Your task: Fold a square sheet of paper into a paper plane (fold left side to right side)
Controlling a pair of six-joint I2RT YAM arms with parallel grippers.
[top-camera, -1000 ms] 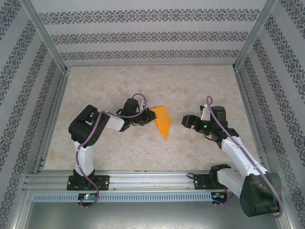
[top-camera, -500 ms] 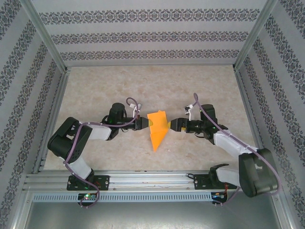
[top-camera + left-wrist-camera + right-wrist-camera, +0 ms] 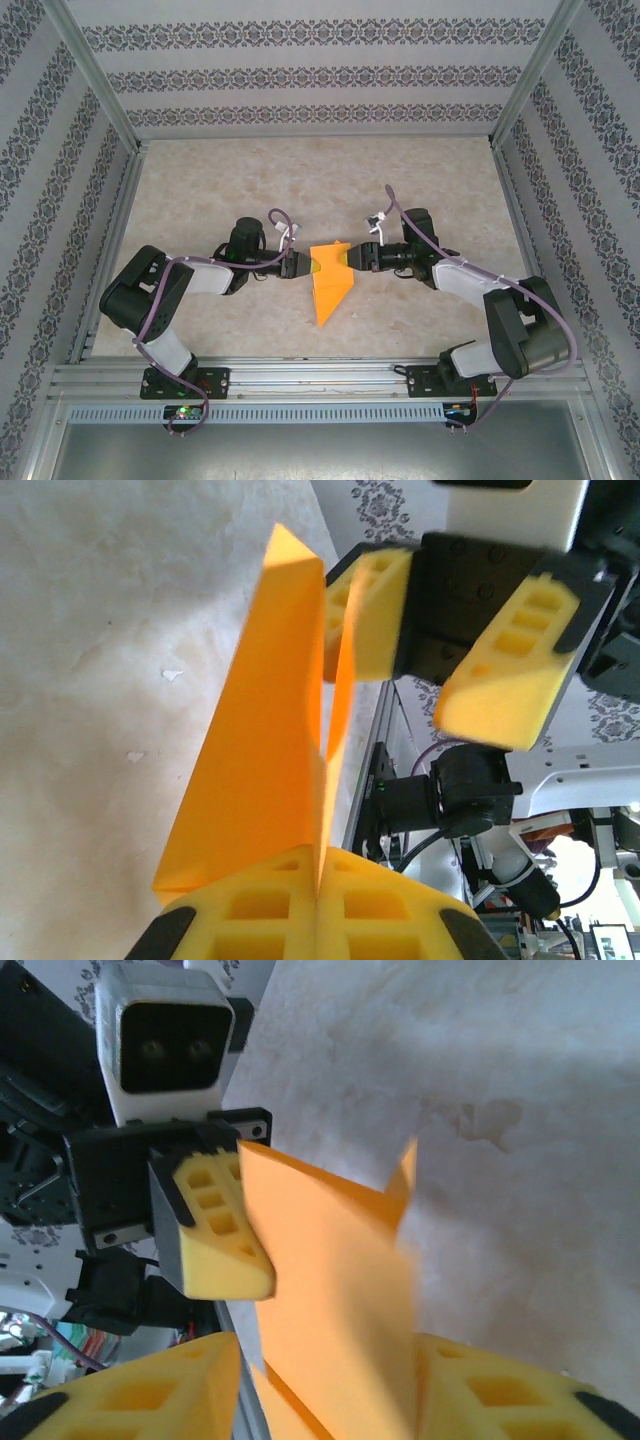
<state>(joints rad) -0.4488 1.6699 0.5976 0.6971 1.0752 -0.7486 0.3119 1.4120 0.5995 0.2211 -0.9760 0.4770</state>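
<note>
- The left gripper [image 3: 318, 900], with yellow foam pads on black fingers, is clenched tight on one corner of a thin bright orange sheet of paper [image 3: 330, 285]. The sheet is creased into a pointed shape.
- The right gripper [image 3: 330, 1365] faces it from the other side. Its yellow pads stand apart with the paper's far edge between them, and they are not pinching it.
- The paper hangs between the two grippers above the middle of the pale marbled counter [image 3: 300, 180], with its point aimed at the near edge. I cannot tell whether the tip touches the counter.
- In the left wrist view, the paper's two layers splay open in a narrow V instead of lying flat together.
- Risk: if the right gripper shuts on only one layer, or catches the splayed flap at an angle, the paper would likely crumple and the crease would run crooked.
- Risk: with both grippers holding, any pull apart could tear such thin paper.
- Risk: if the left gripper lets go before the right has a firm hold, the paper would probably drop and land out of line.
- Risk: the two sets of fingers are very near each other and could knock together.
</note>
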